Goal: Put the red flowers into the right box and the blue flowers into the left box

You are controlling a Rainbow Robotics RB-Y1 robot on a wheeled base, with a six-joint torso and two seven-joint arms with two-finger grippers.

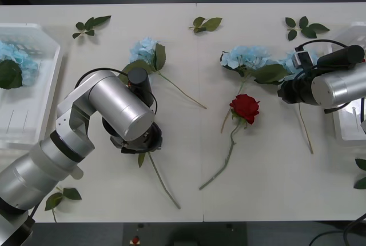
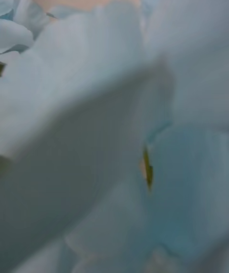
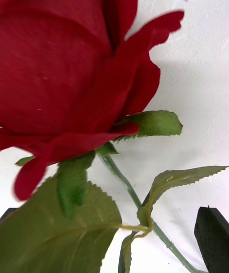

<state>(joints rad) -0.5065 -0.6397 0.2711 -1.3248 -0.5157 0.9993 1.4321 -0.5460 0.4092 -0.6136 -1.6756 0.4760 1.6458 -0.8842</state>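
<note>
Lower left of frame, my left gripper straddles a red rose, jaws open; next, close. Right gripper presses into blue flowers, jaws unreadable.

Your front view looks forward and down on the white table from above both arms, taking in both boxes at the side edges. Your left wrist camera sits very near a red rose, facing its bloom, stem and leaves against the tabletop. Your right wrist camera is pressed so close to pale blue petals that little else can be made out. Both wrist views share parts of that same table with your front view.
</note>
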